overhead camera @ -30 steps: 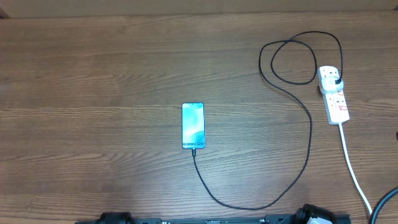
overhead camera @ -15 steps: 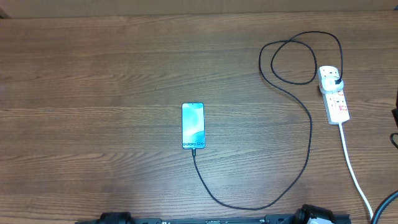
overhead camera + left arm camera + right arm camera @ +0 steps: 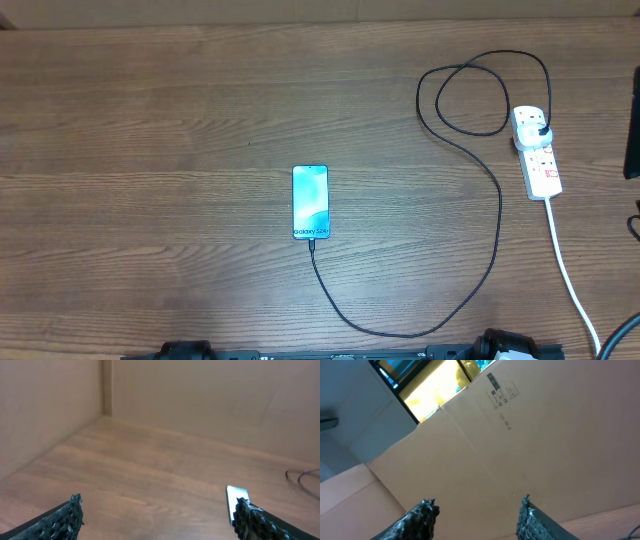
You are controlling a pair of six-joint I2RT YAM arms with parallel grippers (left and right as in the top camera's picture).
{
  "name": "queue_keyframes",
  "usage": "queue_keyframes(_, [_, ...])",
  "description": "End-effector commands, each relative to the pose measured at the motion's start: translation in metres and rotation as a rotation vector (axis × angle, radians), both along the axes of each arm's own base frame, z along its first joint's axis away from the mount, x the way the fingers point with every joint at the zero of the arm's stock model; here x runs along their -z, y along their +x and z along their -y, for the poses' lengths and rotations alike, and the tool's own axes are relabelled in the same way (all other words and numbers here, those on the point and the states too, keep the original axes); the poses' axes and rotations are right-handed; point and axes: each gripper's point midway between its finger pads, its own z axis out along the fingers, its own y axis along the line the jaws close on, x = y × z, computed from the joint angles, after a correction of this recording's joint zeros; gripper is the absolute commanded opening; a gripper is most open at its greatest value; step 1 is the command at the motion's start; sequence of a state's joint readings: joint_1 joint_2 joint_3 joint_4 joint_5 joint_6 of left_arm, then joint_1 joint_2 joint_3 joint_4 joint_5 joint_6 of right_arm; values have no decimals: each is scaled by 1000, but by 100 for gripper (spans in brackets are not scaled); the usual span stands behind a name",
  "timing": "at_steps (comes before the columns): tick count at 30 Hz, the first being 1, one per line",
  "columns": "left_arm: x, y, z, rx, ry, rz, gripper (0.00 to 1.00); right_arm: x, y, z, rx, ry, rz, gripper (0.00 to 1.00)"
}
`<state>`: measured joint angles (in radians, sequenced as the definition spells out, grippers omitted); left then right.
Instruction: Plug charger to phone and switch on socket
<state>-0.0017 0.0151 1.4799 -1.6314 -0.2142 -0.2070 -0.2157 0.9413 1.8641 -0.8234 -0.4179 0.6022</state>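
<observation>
The phone (image 3: 310, 202) lies flat mid-table with its screen lit, and also shows past my left fingertip (image 3: 238, 496). The charger (image 3: 499, 205), a thin black cable, meets the phone's near edge, curves right and loops at the far right. Its black plug (image 3: 541, 127) sits in the far end of the socket (image 3: 538, 152), a white power strip. My left gripper (image 3: 157, 515) hangs open over bare wood, left of the phone. My right gripper (image 3: 476, 510) is open and empty, facing a cardboard wall. A dark part of the right arm (image 3: 632, 130) shows at the right edge beside the socket.
The thick white cord (image 3: 567, 265) runs from the socket toward the near right corner. Cardboard walls (image 3: 210, 400) stand along the far and left sides of the wooden table (image 3: 150, 150). The arm bases (image 3: 185, 351) sit at the near edge.
My right gripper has gone from shut to open. The dark part of the right arm has moved farther up the right edge beside the socket. Phone, cable and socket have not moved.
</observation>
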Motion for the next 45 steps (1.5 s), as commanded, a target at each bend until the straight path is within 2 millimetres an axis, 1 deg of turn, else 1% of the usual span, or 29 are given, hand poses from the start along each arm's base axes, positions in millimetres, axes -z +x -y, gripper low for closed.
queue_keyframes(1, [8,-5,-1,-16,-9,-18,100,-2,-4,-9,-40,-5,10,58])
queue_keyframes(3, [11,-5,-1,-16,-9,-29,100,-2,-5,-13,-61,-5,11,60])
queue_keyframes(6, [9,-5,-1,-16,-9,-22,100,-3,-9,-20,-93,-6,15,68])
queue_keyframes(7, [5,-4,-1,-16,-9,-6,100,-3,-10,-21,-98,-6,17,68])
queue_keyframes(9, [-10,-1,-1,-16,-9,58,100,-5,-15,-22,-102,-10,29,70])
queue_keyframes(10, [-23,3,0,-11,-10,111,100,-7,-20,-22,-99,-11,39,71])
queue_keyframes(11, [-33,6,1,-9,-20,152,100,-8,-26,-23,-99,-12,49,71])
queue_keyframes(13, [-45,18,1,-11,-61,206,100,-8,-34,-24,-98,-13,57,73])
queue_keyframes(16, [-45,48,1,-9,-69,203,100,-9,-40,-21,-80,-10,63,74])
queue_keyframes(18, [-38,71,3,6,-71,183,100,-9,-41,-20,-73,-9,65,76])
queue_keyframes(19, [-33,92,9,42,-74,175,100,-10,-42,-20,-69,-7,69,77])
queue_keyframes(20, [-30,102,13,64,-76,174,100,-10,-44,-19,-68,-5,72,77])
queue_keyframes(21, [-26,118,19,97,-79,174,100,-12,-48,-19,-66,-3,82,78])
queue_keyframes(23, [-17,144,26,142,-82,173,100,-14,-56,-19,-63,-2,98,79])
queue_keyframes(24, [-9,159,29,161,-84,169,100,-15,-60,-19,-58,-2,107,79])
queue_keyframes(25, [-6,164,31,169,-85,168,99,-16,-63,-18,-52,-1,112,79])
queue_keyframes(26, [6,182,35,194,-87,162,99,-17,-69,-17,-44,-1,126,79])
queue_keyframes(27, [13,189,36,202,-88,156,100,-18,-72,-16,-40,0,132,79])
queue_keyframes(28, [31,203,36,202,-91,129,99,-19,-75,-15,-30,1,139,80])
queue_keyframes(29, [40,210,36,202,-87,115,100,-19,-76,-14,-22,3,142,80])
queue_keyframes(31, [67,231,39,216,-87,94,100,-18,-76,-13,-23,5,138,80])
queue_keyframes(36, [90,256,55,313,-91,141,100,-18,-76,-14,-30,6,135,80])
queue_keyframes(38, [100,262,60,345,-96,148,100,-17,-75,-12,-16,9,131,81])
queue_keyframes(41, [119,268,62,352,-101,123,100,-15,-75,-12,-16,10,124,81])
queue_keyframes(45, [139,273,61,346,-107,88,100,-14,-75,-13,-28,12,117,81])
